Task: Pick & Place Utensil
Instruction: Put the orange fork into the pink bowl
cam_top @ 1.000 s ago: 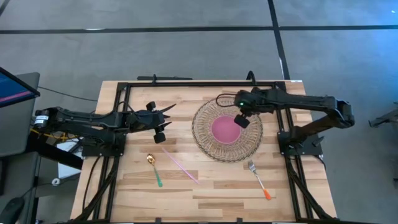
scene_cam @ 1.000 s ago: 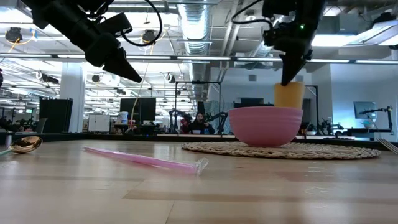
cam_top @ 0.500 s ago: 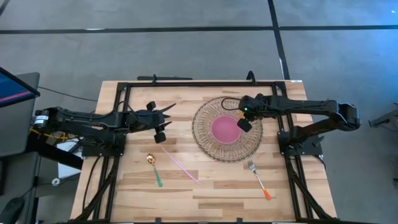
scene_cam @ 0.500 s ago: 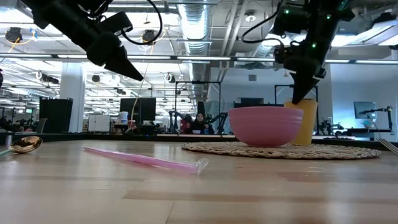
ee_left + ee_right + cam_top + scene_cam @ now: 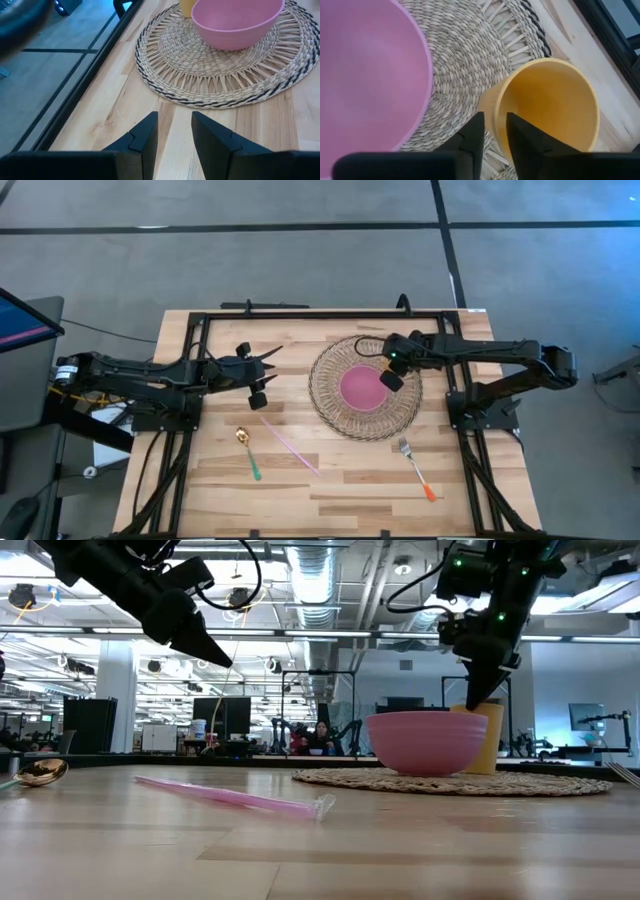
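A yellow cup stands on the woven mat at the far right side of the pink bowl. My right gripper is over it, opening at its rim. On the bare wood lie three things. They are a gold spoon with a green handle, a pink straw and a fork with an orange handle. My left gripper hangs open above the table, left of the mat, touching nothing. My right gripper straddles the yellow cup's rim on the side nearest the bowl, one finger inside the cup and one outside. The fingers come from above, pointing down. The cup stands upright with its base on the mat.
The black frame rails run along the table's far and side edges. The straw and spoon lie near and left of the mat. Bare wood shows along the table's near edge.
My right gripper has come down and shifted slightly toward the right edge, carrying the yellow cup. The cup hung partly hidden behind the bowl's rim a second ago and now stands on the mat behind the bowl. In the last half second it has kept still.
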